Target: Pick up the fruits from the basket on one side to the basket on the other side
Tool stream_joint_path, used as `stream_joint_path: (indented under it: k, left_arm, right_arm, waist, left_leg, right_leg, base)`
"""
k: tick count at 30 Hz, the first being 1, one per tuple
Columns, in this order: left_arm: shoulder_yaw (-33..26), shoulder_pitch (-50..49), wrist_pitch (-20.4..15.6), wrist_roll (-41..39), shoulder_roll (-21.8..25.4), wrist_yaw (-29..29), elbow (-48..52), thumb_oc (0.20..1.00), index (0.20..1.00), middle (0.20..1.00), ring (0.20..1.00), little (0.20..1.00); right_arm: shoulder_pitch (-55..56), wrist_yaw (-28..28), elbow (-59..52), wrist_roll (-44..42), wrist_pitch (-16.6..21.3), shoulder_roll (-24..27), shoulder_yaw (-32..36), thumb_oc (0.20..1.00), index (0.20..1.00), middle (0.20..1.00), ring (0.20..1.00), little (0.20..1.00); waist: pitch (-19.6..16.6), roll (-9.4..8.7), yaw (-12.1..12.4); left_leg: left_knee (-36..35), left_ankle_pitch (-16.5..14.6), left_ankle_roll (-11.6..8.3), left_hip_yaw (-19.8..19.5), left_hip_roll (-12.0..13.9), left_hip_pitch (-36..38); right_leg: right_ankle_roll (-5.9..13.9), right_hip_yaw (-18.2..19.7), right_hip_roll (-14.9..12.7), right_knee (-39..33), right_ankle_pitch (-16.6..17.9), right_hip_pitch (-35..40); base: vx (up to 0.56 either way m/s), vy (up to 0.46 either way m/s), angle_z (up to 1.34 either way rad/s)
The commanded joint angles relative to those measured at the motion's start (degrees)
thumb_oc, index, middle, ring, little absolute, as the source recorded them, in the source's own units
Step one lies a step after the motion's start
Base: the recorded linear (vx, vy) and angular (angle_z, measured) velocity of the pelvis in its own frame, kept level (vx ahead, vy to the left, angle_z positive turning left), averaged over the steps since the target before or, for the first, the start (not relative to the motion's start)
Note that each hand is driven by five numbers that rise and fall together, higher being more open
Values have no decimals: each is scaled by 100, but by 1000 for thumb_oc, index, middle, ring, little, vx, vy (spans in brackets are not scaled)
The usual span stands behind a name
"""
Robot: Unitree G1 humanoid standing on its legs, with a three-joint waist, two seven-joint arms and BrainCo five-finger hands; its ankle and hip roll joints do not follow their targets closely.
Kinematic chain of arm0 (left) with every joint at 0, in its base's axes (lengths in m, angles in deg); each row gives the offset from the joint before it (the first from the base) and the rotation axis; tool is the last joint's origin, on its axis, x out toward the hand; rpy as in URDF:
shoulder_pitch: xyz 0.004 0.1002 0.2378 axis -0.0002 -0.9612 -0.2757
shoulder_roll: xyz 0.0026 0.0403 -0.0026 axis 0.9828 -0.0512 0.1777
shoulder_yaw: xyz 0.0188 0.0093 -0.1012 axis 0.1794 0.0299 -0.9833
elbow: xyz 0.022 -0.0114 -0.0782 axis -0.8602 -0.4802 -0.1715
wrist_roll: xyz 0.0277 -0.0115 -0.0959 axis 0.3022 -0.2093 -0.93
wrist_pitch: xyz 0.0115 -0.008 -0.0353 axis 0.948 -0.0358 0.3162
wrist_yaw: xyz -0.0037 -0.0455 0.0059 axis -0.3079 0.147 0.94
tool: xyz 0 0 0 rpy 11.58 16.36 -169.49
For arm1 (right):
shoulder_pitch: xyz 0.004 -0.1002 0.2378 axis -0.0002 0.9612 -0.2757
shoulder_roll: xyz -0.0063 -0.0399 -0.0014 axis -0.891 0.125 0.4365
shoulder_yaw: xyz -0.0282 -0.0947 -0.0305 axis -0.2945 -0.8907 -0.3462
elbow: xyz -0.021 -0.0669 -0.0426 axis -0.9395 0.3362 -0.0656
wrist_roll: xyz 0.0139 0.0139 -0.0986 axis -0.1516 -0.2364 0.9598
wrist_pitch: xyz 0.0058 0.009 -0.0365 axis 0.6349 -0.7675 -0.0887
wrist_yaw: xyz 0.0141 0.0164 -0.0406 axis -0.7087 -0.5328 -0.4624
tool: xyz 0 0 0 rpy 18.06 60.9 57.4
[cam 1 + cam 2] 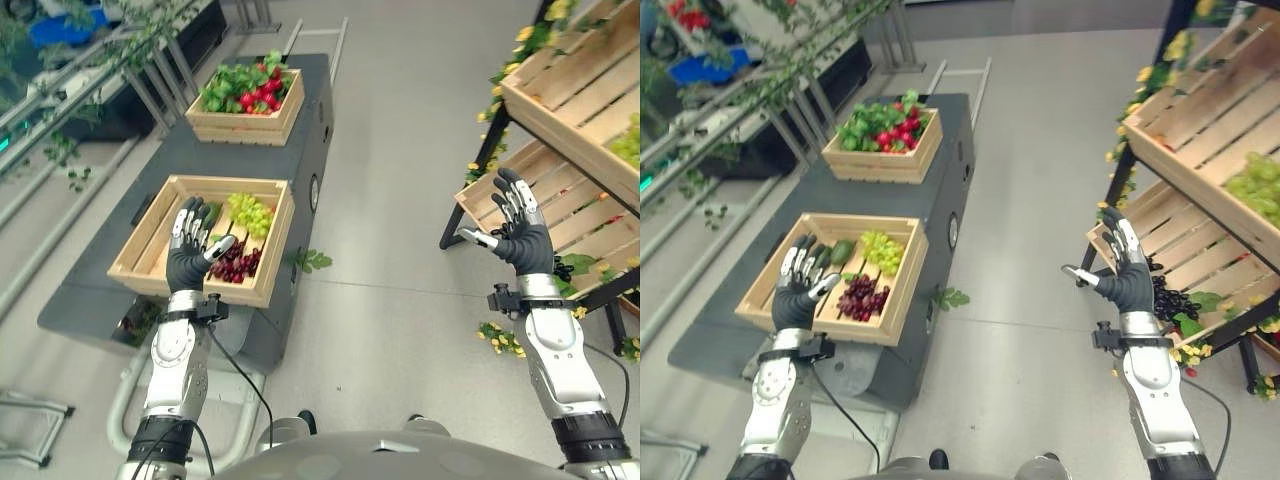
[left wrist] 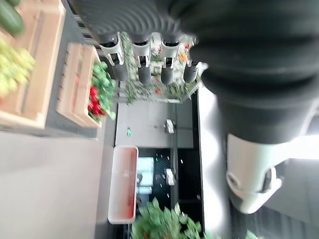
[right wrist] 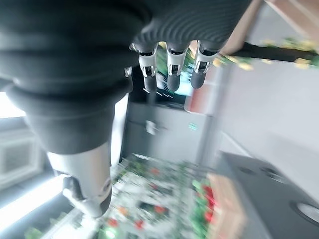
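Hovering: both robot hands (image 1: 190, 258) (image 1: 520, 235) spread, empty.

2 crates (image 1: 262, 292) (image 1: 240, 130) on cart, 2 grape bunches (image 1: 249, 213) (image 1: 236, 263), 1 cucumber (image 1: 842, 251)

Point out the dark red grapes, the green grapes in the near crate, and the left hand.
dark red grapes (image 1: 238, 263), left eye view, middle of the bunch.
green grapes (image 1: 250, 212), left eye view, centre of the cluster.
left hand (image 1: 187, 262), left eye view, on its dark back cover.
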Motion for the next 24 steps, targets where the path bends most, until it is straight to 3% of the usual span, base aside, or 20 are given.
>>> stream_joint_path:
  k: [1,6,7,8,9,11,14,24]
  left_arm:
    - [-178,-15,-281,303,319,-35,570,1000,1000,1000,1000,1000]
    - [-191,-30,-335,263,406,-64,682,1000,1000,1000,1000,1000]
    - [-87,105,-351,403,456,12,604,1000,1000,1000,1000,1000]
    - [-6,148,-362,390,457,3,563,1000,1000,1000,1000,1000]
    - [7,138,-373,360,448,-42,566,1000,1000,1000,1000,1000]
    - [33,99,-350,409,413,-87,553,1000,1000,1000,1000,1000]
    - [33,45,-365,479,386,-51,579,1000,1000,1000,1000,1000]
    - [169,52,-330,172,258,-318,549,1000,1000,1000,1000,1000]
  right_arm:
    - [-406,-52,40,62,222,149,-156,1000,1000,1000,1000,1000]
    - [-638,-38,170,-28,217,-16,-336,1000,1000,1000,1000,1000]
    - [-699,12,231,49,215,-31,-422,1000,1000,1000,1000,1000]
    - [-648,32,287,119,206,11,-418,1000,1000,1000,1000,1000]
    - [-616,23,306,153,199,33,-413,1000,1000,1000,1000,1000]
    - [-560,-3,424,103,197,2,-398,1000,1000,1000,1000,1000]
    - [-555,-12,558,-7,222,-29,-380,1000,1000,1000,1000,1000]
    - [-523,59,827,-182,277,-45,-295,1000,1000,1000,1000,1000]
  waist:
    - [-224,41,130]
    - [-132,33,120]
    - [-122,-6,23]
    - [-154,-44,-74]
    - [-217,-80,-61]
    - [-336,-163,27]
    - [-467,-196,40]
    - [-538,-209,-63]
  left_leg:
    - [80,-349,-71,-274,57,82]
    - [-101,-283,92,-202,-49,134]
    - [-129,-264,127,-337,-96,133]
    - [-133,-202,119,-437,-119,89]
    - [-163,-248,111,-451,-125,117]
    - [-170,-266,122,-414,-155,76]
    - [-184,-241,89,-386,-133,67]
    - [-121,-221,-88,-317,12,169]
  right_leg:
    - [-113,85,104,524,28,-363]
    - [145,624,-75,1287,86,-903]
    - [197,1377,208,1336,-21,-1001]
    - [133,1849,518,1137,-163,-976]
    - [102,1958,555,955,-200,-894]
    - [26,1754,483,497,-161,-649]
    - [11,1784,584,178,-124,-442]
    - [-45,1626,593,-326,35,-35]
  base:
    - [-36,256,-2]
    - [-54,150,-19]
    - [-51,64,-26]
    - [7,50,-11]
    - [55,-34,38]
    - [84,-74,35]
    - [50,-76,-3]
    - [21,-54,5]
